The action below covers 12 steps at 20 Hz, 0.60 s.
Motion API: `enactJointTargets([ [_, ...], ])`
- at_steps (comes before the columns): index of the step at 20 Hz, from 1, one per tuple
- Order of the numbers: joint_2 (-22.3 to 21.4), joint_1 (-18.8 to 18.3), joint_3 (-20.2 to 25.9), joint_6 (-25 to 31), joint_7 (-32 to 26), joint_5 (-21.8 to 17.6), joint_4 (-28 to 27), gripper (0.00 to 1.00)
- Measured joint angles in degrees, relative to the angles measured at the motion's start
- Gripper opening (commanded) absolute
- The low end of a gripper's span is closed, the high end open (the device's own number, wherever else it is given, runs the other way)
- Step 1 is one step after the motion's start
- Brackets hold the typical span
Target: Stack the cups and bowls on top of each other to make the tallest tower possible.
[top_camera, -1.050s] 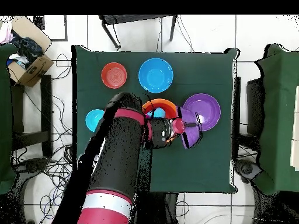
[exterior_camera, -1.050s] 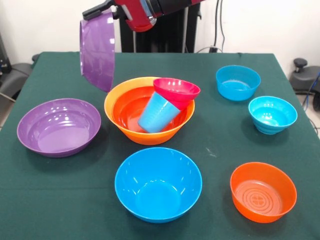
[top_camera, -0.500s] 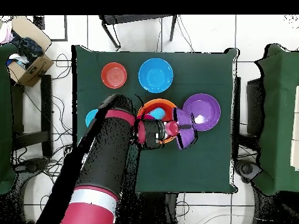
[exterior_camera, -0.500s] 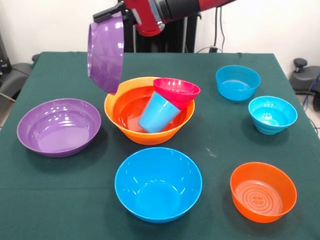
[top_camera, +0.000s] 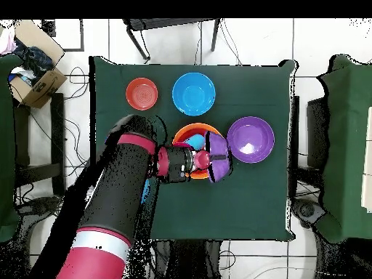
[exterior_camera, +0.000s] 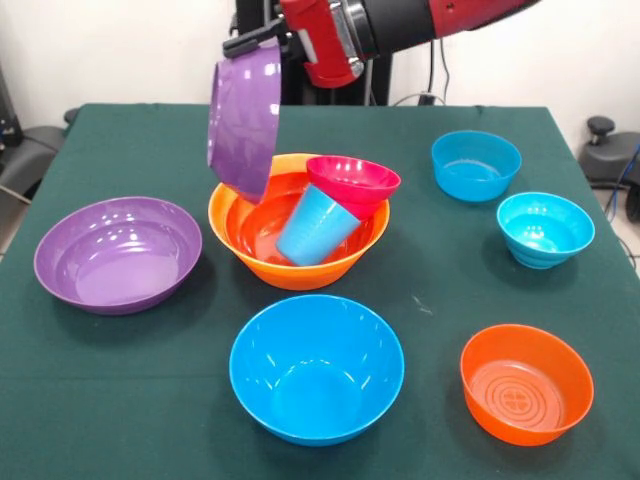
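Above the big orange bowl (exterior_camera: 297, 222), little clearance: held purple bowl (exterior_camera: 243, 122) hanging on edge over its left rim, clamped at its top edge by the gripper (exterior_camera: 256, 40), with the arm (exterior_camera: 400, 22) crossing overhead from the right. Inside, blocked by a leaning light blue cup (exterior_camera: 315, 225) and a tilted magenta bowl (exterior_camera: 353, 183) at the right rim; open only in the left half. Bare green cloth (exterior_camera: 430, 290) between orange bowl and the two cyan bowls (exterior_camera: 476, 165) (exterior_camera: 545, 229). Narrow gaps toward the second purple bowl (exterior_camera: 118, 253) and the blue bowl (exterior_camera: 316, 367) in front. Small orange bowl (exterior_camera: 526, 383) well apart, free all round. Narrow bare strip along the far left edge (exterior_camera: 130, 130).
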Motion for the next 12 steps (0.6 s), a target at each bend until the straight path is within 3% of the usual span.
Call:
enactJointTargets([
  [12,3.4,3.9,-5.2,1.0,5.2,0.4,-5.7,1.00],
])
